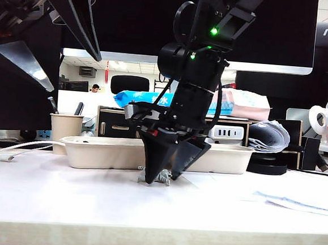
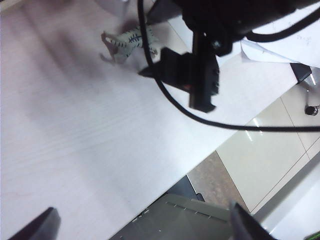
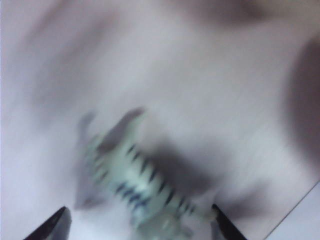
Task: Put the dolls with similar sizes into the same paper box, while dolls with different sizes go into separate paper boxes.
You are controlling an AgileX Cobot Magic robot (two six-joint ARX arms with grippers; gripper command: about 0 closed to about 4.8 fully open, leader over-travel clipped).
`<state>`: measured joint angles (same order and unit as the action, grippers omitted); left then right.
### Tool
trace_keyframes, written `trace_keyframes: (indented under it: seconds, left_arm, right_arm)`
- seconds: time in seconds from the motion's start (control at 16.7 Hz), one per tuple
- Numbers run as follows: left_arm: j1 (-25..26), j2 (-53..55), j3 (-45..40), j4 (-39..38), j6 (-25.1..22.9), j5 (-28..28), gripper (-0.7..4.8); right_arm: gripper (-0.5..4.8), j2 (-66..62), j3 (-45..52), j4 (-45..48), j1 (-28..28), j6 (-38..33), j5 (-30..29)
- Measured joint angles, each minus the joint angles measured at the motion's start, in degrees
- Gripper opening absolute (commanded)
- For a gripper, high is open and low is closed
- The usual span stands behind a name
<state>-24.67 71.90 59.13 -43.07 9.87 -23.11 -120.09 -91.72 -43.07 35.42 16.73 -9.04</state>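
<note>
While parked high at the far left, holds nothing: left gripper [image 1: 74, 73], fingers spread wide, only tabletop, its edge and a grey device beyond it between them in its own wrist view. Probably kept up and aside to leave room for the other arm (a judgement, not a thing seen).

Further right, behind the fingers of both arms: pen cup [image 1: 65, 129], then the two paper boxes, left paper box [image 1: 99, 151] and right paper box [image 1: 226, 158], end to end. From this low angle, no telling what lies inside them, so no word on the other dolls.

At the middle, in front of the boxes: right gripper [image 1: 160, 180], pointed down with fingertips at or just above the tabletop. Straddles the small grey-white striped doll [image 2: 127, 42], which stands on the tabletop between the two fingers. Fingers set fairly wide, one to each side of the doll, with a gap showing only on the left side in the right wrist view (blurred, so light contact cannot be ruled out). Looks like the set-up for a pinch across the doll's narrow body, so that closing meets its flanks rather than head or tail. Not yet lifted, not yet in either box. Calls next for a gentle close, since a toy this light and leggy may tip or squirt out sideways.
</note>
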Motion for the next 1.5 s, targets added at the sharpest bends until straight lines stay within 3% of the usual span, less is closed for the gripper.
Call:
trace_keyframes:
  seconds: [0.12, 0.24, 0.3, 0.78, 1.14, 1.26, 1.32, 1.5]
  left_arm:
    - [0.00, 0.00, 0.00, -0.02, 0.00, -0.02, 4.79]
    - [0.00, 0.00, 0.00, -0.02, 0.00, -0.02, 4.79]
    - [0.00, 0.00, 0.00, -0.02, 0.00, -0.02, 4.79]
    - [0.00, 0.00, 0.00, -0.02, 0.00, 0.02, 4.79]
    - [0.00, 0.00, -0.02, 0.04, 0.00, 0.07, 4.79]
    - [0.00, 0.00, -0.02, 0.20, 0.00, 0.13, 4.79]
    - [0.00, 0.00, -0.02, 0.13, 0.00, 0.79, 4.79]
    - [0.04, 0.00, -0.02, -1.90, -0.59, 8.74, 4.79]
  right_arm:
    - [2.14, -0.13, -0.02, 2.21, 0.00, -0.17, 0.02]
    - [0.38, -0.13, 0.00, 2.49, 0.00, -0.42, 0.00]
    - [-0.01, -0.07, -0.02, 2.47, 0.00, -0.48, -0.07]
    - [-0.01, 2.40, -0.74, -3.65, -0.44, -0.81, 3.10]
    - [0.01, 12.13, -5.62, -3.08, -2.84, -0.72, 6.27]
    - [3.64, 12.26, -7.65, -1.88, -3.80, -0.68, 1.29]
    - [4.13, 11.78, -7.54, -1.44, -3.91, -1.38, -2.80]
    - [4.13, 8.22, -7.52, 3.23, -2.56, -3.21, -9.55]
